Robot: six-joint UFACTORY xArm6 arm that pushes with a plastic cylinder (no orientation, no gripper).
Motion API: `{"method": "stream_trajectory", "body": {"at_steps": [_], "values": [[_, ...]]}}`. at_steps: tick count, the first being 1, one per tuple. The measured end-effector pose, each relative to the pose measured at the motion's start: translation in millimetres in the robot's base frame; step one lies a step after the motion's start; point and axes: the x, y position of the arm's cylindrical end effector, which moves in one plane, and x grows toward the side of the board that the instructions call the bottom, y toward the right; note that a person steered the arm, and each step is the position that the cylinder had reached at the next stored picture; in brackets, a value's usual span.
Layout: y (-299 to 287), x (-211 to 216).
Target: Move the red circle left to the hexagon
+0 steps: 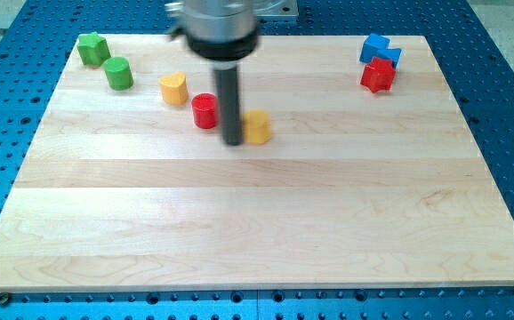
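The red circle block point(204, 110) sits on the wooden board point(257, 222) left of centre near the view's top. The yellow hexagon block point(257, 127) lies just to its right and slightly lower. My tip point(232, 141) stands between the two, its rod touching or nearly touching the hexagon's left side and close to the red circle's right side. The rod hides part of the gap between them.
A yellow heart-like block point(173, 88) lies left of the red circle. A green cylinder point(118, 74) and a green star-like block point(92, 48) sit at the top left. A red star block point(378, 76) and two blue blocks point(379, 49) sit at the top right.
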Motion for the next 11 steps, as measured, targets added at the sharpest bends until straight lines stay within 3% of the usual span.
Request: {"method": "stream_trajectory", "body": {"at_steps": [1, 2, 3, 4, 5, 6, 7, 8, 9, 10, 11], "values": [[87.0, -9.2], [131.3, -61.8], [129.5, -79.8], [61.2, 1.2], [-64.2, 25.4], [-105.7, -25.0], [-6.8, -47.7], [-5.5, -59.2], [-48.5, -41.1], [-40.6, -97.1], [-2.5, -118.6]]}}
